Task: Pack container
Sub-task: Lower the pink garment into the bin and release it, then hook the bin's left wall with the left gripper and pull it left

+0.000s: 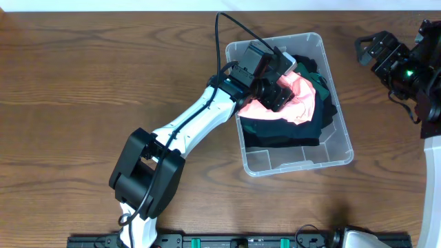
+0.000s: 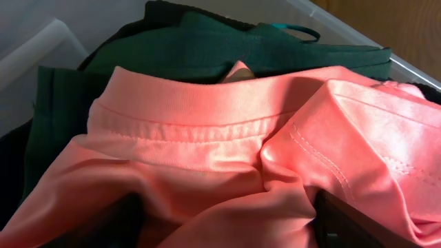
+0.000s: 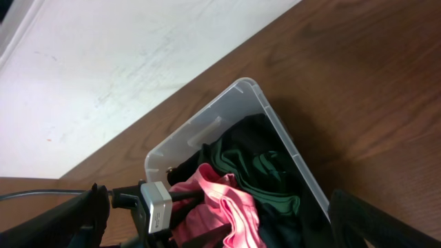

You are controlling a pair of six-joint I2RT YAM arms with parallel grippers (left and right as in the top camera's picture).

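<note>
The clear container (image 1: 289, 162) stands right of the table's middle. It holds a dark garment (image 1: 282, 131), a green garment (image 1: 318, 86) and, on top, a pink garment (image 1: 303, 103). My left gripper (image 1: 279, 96) reaches down into the container. In the left wrist view its fingers (image 2: 227, 224) are wide apart, with bunched pink garment (image 2: 207, 138) between them and the green garment (image 2: 207, 41) behind. My right gripper (image 1: 368, 48) is open and empty, raised beyond the container's far right corner. In the right wrist view (image 3: 220, 227) it looks down on the container (image 3: 207, 124).
The brown wooden table (image 1: 83, 83) surrounds the container. The left arm (image 1: 186, 131) stretches diagonally from its base at the front left to the container. The right arm's base (image 1: 431, 158) is at the front edge, right of the middle. A black rail (image 1: 207, 241) runs along the front edge.
</note>
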